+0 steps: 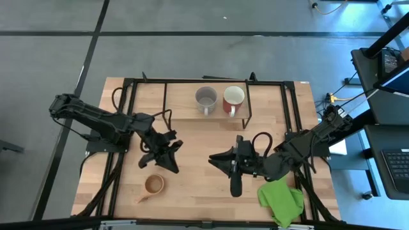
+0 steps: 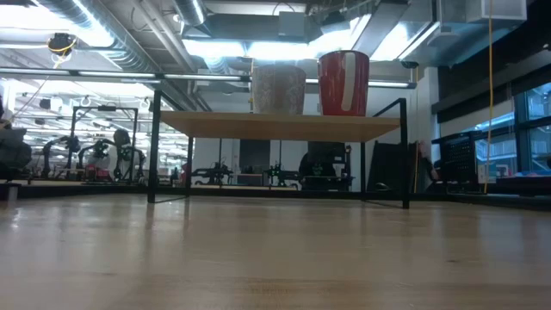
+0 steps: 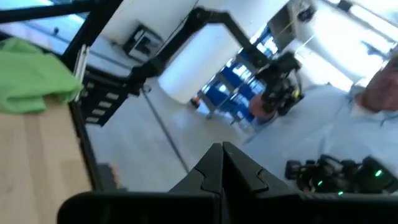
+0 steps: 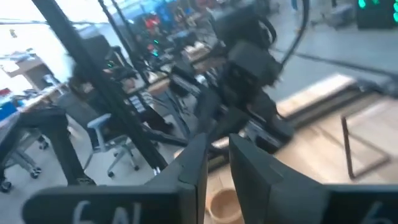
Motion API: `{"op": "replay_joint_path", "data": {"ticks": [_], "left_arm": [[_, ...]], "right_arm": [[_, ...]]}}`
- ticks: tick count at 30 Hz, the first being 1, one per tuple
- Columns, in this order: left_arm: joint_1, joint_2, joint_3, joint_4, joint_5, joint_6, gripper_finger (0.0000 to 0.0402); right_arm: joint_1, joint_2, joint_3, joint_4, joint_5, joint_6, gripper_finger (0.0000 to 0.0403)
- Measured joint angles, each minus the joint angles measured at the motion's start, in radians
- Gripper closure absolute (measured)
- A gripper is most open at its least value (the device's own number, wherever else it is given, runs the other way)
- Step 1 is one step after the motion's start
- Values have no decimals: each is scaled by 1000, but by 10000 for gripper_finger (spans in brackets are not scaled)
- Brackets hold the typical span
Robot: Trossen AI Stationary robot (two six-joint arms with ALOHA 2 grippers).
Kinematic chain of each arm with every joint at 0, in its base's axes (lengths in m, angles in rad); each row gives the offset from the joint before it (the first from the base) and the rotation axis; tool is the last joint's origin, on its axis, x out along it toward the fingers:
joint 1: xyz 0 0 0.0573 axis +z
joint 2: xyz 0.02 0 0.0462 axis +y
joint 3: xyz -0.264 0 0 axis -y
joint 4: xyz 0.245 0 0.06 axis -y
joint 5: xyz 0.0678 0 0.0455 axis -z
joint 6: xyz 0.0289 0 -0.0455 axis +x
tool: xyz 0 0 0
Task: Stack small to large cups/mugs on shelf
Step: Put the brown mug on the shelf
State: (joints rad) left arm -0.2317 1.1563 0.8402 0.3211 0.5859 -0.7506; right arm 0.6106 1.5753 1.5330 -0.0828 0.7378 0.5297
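While the mid-sized grey ceramic mug and the larger red mug with a cream interior stand side by side on the low light-wood shelf with thin black legs in the upper middle of the high view, the small tan wooden handled cup sits alone on the wooden tabletop, lower left of centre. High above the table, the left gripper hovers, its fingers pressed together and holding nothing. At lower centre, the right gripper shows only a narrow gap and is likewise empty. A crumpled green cloth lies at lower right.
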Motion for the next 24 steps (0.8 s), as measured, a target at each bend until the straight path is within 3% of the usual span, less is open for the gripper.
{"op": "replay_joint_path", "data": {"ticks": [6,11,16,24], "left_arm": [[0,-94,0,-295,-94,107,401],[0,-161,-1,-472,-192,126,401],[0,-237,-60,-464,-202,107,401],[-1,-416,-275,-409,-296,-41,401]], "right_arm": [[0,0,0,43,-27,-90,334],[0,0,0,-33,-27,-90,334],[0,0,0,-94,-27,-63,334],[-6,-33,0,-141,-34,-45,334]]}}
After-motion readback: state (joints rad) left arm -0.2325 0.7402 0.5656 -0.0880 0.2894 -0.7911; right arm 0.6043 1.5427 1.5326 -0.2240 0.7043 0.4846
